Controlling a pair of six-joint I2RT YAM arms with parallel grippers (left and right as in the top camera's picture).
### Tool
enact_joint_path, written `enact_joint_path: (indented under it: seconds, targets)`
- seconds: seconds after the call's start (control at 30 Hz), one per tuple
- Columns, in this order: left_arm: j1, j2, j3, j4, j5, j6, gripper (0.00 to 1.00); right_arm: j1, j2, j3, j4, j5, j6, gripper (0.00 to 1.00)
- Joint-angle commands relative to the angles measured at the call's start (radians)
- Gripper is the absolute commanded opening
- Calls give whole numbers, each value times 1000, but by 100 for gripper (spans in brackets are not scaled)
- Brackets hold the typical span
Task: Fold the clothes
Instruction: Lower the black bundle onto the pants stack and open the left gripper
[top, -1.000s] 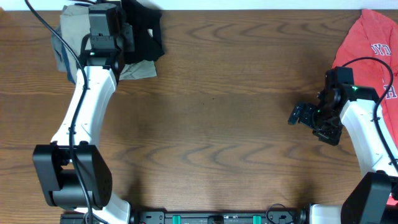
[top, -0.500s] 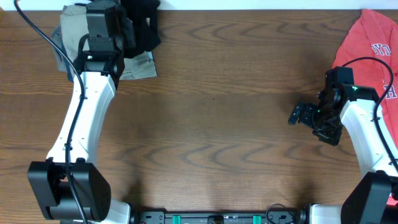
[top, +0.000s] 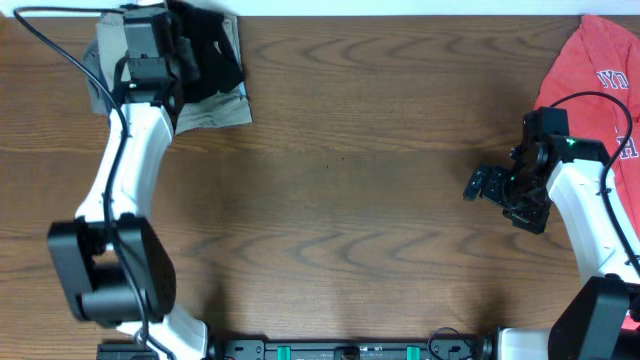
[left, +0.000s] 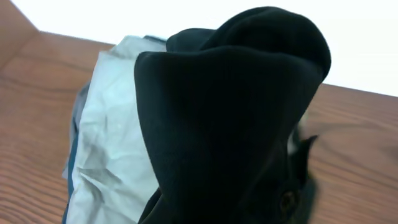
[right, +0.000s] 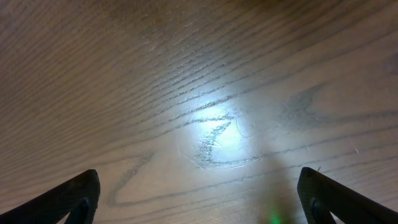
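Black garment (left: 236, 124) covers the left pincer (top: 190, 55), its grip impossible to tell; right pincer (right: 198, 190) gapes wide, empty, desk (right: 211, 74) beneath.

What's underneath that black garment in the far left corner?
A crumpled pale grey garment with a blue edge lies under the black garment, on the wooden table. How far it runs beneath, and whether anything else is there, is hidden by the black fabric.
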Motion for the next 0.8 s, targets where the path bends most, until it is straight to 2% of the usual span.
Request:
enact_joint_path:
  seconds: [0.0,0.1,0.13,0.23,0.27,0.47,0.63,0.67,0.77]
  targets:
    - [57,52,27,39,-26,-10,10,-1,-3,7,-1,-1,-13,99]
    - [111,95,27,91,-26,-9,15,-1,-3,7,0,-1,-13,99]
    - [130,106,27,107,-26,-10,24,-1,-3,7,0,-1,-13,99]
    - [170,117,27,118,-26,-10,88,-1,-3,7,0,-1,-13,99]
    - [179,116,27,118,-26,-10,98,-1,-3,7,0,-1,-13,99]
    - [187,42,27,76,-25,-20,98,-1,-3,7,0,-1,-13,99]
    - [169,-58,27,104,-21,-141,98,-1,-3,7,0,-1,-13,99]
    - [164,-70,27,111,-18,-158,93,-1,-3,7,0,-1,-13,99]
    - [153,-82,27,122,64,-159,53,-1,-3,7,0,-1,-13,99]
